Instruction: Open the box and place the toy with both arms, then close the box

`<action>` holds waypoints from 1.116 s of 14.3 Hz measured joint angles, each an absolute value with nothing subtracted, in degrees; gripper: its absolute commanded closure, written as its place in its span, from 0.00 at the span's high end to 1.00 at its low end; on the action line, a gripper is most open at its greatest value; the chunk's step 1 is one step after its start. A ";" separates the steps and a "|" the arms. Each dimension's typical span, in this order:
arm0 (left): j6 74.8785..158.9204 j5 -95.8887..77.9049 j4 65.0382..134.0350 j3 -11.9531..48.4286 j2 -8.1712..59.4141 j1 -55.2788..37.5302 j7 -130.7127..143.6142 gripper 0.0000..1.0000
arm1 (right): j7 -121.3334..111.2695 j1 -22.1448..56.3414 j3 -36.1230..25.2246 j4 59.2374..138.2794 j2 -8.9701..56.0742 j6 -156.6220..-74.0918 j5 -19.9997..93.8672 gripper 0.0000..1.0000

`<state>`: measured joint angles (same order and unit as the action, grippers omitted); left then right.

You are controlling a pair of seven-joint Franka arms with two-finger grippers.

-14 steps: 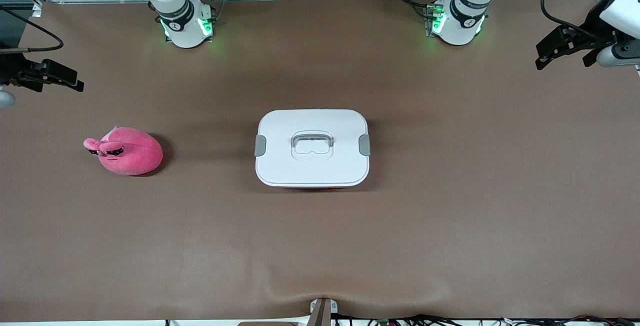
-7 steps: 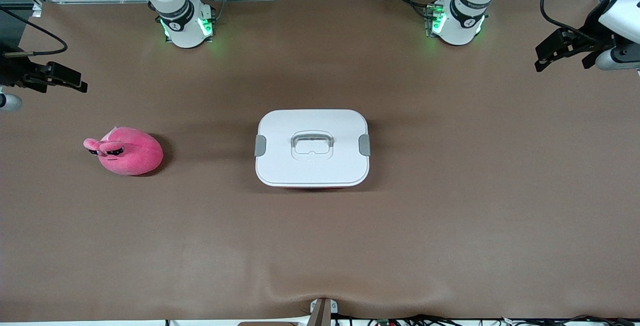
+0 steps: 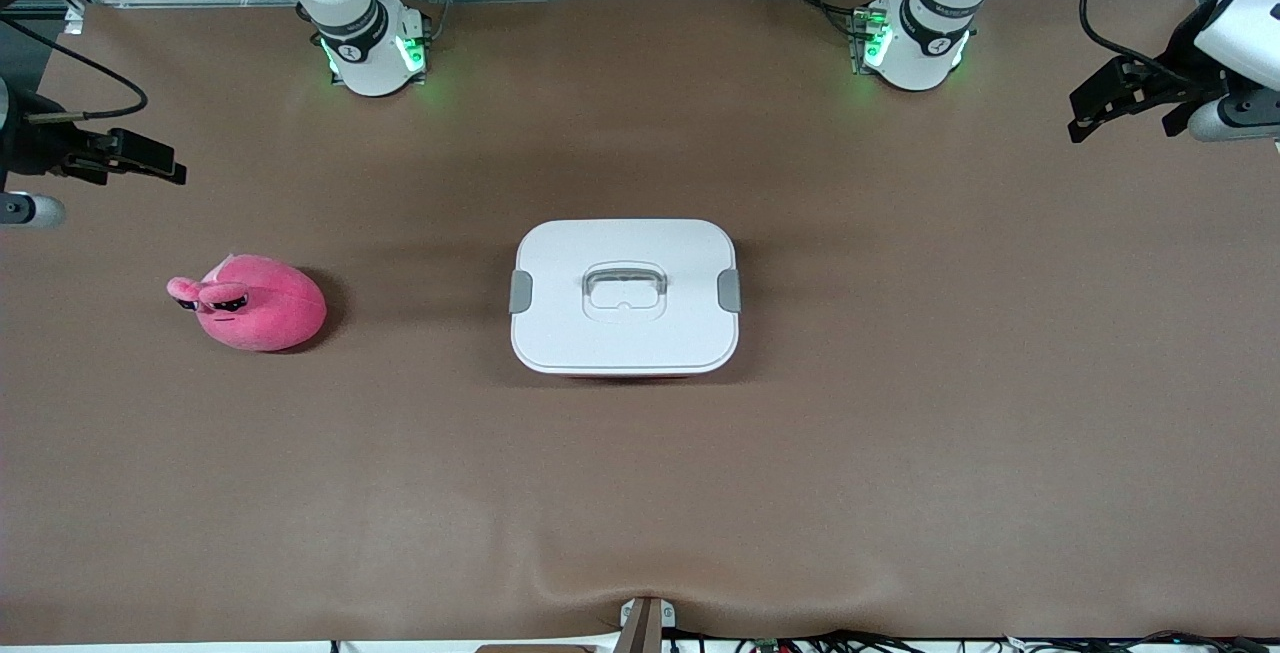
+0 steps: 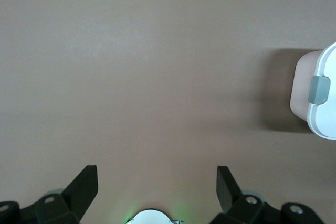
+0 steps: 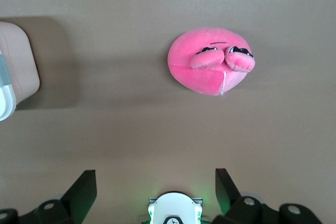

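Right gripper (image 3: 150,165) had edged toward the round hot-pink plush toy (image 3: 253,302), fingers (image 5: 84,190) apart above bare brown surface (image 3: 900,433); left gripper (image 3: 1095,105), fingers apart, well apart from the closed white-lidded pink plastic box (image 3: 624,297).

rounded-rect plastic box (image 3: 624,298): white lid, grey side clips, translucent pink tub under it | round plush toy (image 3: 250,302): hot pink, dark eyes | table cover (image 3: 900,453): plain brown, no pattern | arm bases (image 3: 372,48): white, green-lit | grippers: black
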<state>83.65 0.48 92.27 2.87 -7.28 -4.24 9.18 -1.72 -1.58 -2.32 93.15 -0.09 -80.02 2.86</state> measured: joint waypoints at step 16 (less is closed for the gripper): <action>83.01 0.49 92.30 3.51 -7.29 -4.37 15.86 1.00 | -24.84 -4.18 -2.26 106.92 0.44 -91.53 2.90 1.00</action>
<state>83.01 0.49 92.30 3.51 -7.29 -4.37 15.86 -24.84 -4.18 -2.26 106.92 0.44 -91.53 2.90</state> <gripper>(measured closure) 0.000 0.000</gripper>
